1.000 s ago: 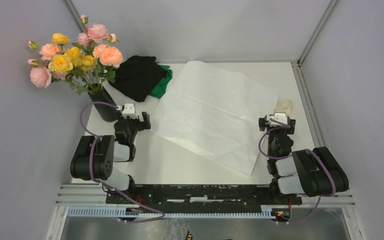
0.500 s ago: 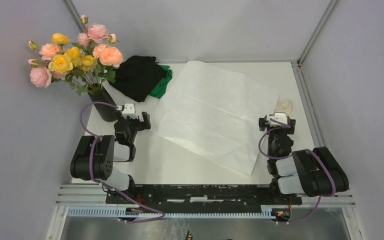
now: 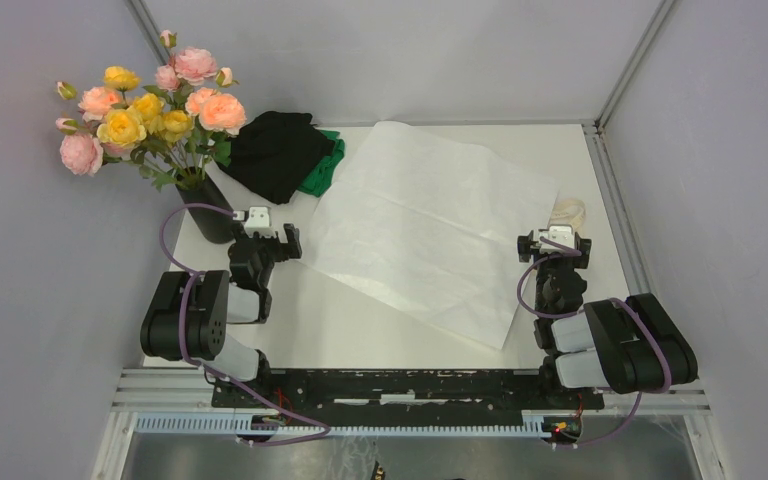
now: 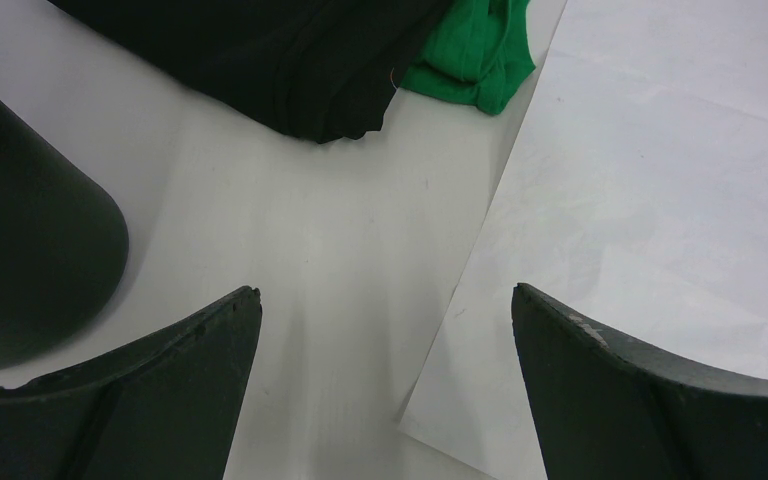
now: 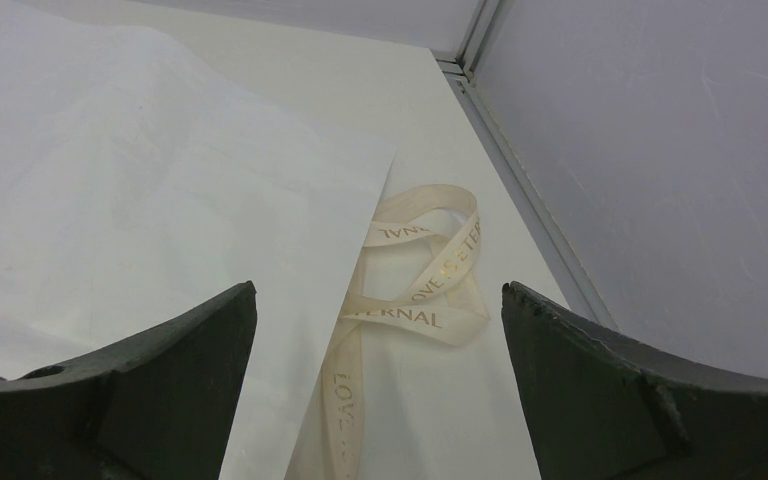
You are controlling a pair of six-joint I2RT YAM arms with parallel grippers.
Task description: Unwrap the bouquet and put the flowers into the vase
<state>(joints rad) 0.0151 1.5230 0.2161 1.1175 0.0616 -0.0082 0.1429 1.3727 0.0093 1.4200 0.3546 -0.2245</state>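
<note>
Top external view gives us the flowers [image 3: 150, 105] standing in the vase [image 3: 210, 212], which sits near the left edge of the tabletop [image 3: 360, 335] toward the back; the pink, peach and yellow heads fan out above its rim on leafy green stems. We see the paper sheet [image 3: 430, 225] lying spread open and flat across the middle of the tabletop, turned at an angle, with nothing resting on it. A black-and-green cloth heap [image 3: 280, 155] lies between the vase and the sheet's far corner, its green part just beside the paper's edge. The ribbon [image 3: 567, 212] lies loosely looped at the right side, against the sheet's right edge, and in the right wrist view we read gold lettering on it. The left gripper [image 3: 268, 240] hangs low over bare tabletop between the vase and the sheet's left edge, its jaws spread wide with nothing between them. The right gripper [image 3: 554, 245] hangs near the sheet's right edge, pointed toward the ribbon just beyond it, its jaws likewise spread wide and empty. We find neither gripper touching paper, ribbon, vase or flowers.
</note>
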